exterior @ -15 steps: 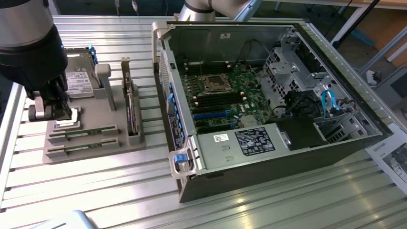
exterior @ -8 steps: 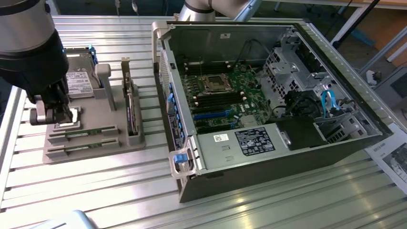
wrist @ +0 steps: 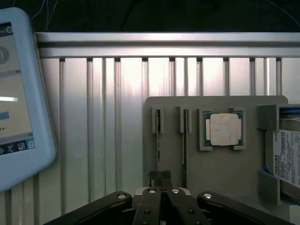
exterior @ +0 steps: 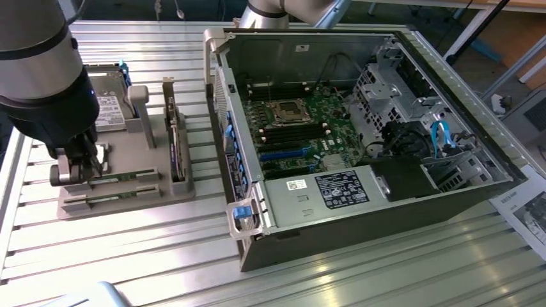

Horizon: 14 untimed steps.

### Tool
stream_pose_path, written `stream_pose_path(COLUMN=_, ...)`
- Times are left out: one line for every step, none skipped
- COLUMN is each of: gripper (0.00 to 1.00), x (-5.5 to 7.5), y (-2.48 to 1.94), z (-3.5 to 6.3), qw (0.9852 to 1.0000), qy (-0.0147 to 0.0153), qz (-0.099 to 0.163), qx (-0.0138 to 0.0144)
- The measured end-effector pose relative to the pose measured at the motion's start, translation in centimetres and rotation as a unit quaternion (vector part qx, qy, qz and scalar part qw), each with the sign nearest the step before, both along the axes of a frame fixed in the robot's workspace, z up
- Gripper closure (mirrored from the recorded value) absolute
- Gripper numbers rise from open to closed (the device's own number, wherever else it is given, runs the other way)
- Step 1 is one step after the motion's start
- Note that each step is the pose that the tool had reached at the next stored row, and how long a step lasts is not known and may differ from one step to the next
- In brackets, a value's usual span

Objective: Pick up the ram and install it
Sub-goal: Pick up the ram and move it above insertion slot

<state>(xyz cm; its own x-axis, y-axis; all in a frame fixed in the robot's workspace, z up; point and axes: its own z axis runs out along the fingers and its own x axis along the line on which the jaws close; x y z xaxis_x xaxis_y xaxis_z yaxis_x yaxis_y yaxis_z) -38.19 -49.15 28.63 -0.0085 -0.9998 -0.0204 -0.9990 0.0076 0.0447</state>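
Note:
Two rams, thin green sticks, stand on edge in slots of a grey fixture [exterior: 128, 204]: one ram [exterior: 130, 174] [wrist: 158, 140] and a second ram [exterior: 117, 192] [wrist: 184, 140] beside it. My gripper [exterior: 78, 171] [wrist: 161, 176] hangs at the end of the fixture toward the exterior view's left, just over the end of the first ram. Its fingers are shut against each other, and I see nothing held between them. The open computer case [exterior: 444, 70] lies to the exterior view's right, with its dark memory slots [exterior: 290, 134] on the green motherboard.
The fixture also carries a square silver processor [wrist: 225, 130], a hard drive [exterior: 109, 105] [wrist: 287, 157] and a dark expansion card [exterior: 173, 147] standing upright. A light blue tablet [wrist: 18, 93] lies on the ribbed aluminium table [exterior: 128, 256] beside the fixture.

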Motion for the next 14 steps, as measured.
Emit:
stream_pose_path(gripper=0.9, x=0.0, y=-0.11, z=-0.24, qw=1.0, qy=0.0, qz=0.0, qx=0.0)
stream_pose_path(gripper=0.9, x=0.0, y=-0.21, z=-0.47, qw=1.0, qy=0.0, qz=0.0, qx=0.0)
stream_pose_path(gripper=0.9, x=0.0, y=-0.36, z=-0.77, qw=1.0, qy=0.0, qz=0.0, qx=0.0)
stream_pose_path(gripper=0.9, x=0.0, y=-0.49, z=-1.07, qw=1.0, qy=0.0, qz=0.0, qx=0.0)
stream_pose_path(gripper=0.9, x=0.0, y=-0.59, z=-1.32, qw=1.0, qy=-0.0001, qz=0.0, qx=0.0001)
stream_pose_path(gripper=0.9, x=0.0, y=-0.67, z=-1.54, qw=1.0, qy=0.0, qz=0.0, qx=0.0)
stream_pose_path(gripper=0.9, x=0.0, y=-0.73, z=-1.72, qw=1.0, qy=0.0, qz=0.0, qx=0.0)
stream_pose_path(gripper=0.9, x=0.0, y=-0.8, z=-1.97, qw=1.0, qy=0.0, qz=0.0, qx=0.0)
stream_pose_path(gripper=0.9, x=0.0, y=-0.8, z=-2.04, qw=1.0, qy=0.0, qz=0.0, qx=0.0)
stream_pose_path(gripper=0.9, x=0.0, y=-0.81, z=-2.04, qw=1.0, qy=0.0001, qz=0.0, qx=0.0)
stream_pose_path(gripper=0.9, x=0.0, y=-0.81, z=-2.04, qw=1.0, qy=0.0001, qz=0.0, qx=0.0)
stream_pose_path(gripper=0.9, x=0.0, y=-0.81, z=-2.05, qw=1.0, qy=0.0, qz=0.0, qx=0.0)
stream_pose_path(gripper=0.9, x=0.0, y=-0.81, z=-2.05, qw=1.0, qy=0.0, qz=0.0, qx=0.0)
stream_pose_path(gripper=0.9, x=0.0, y=-0.81, z=-2.05, qw=1.0, qy=0.0, qz=0.0, qx=0.0)
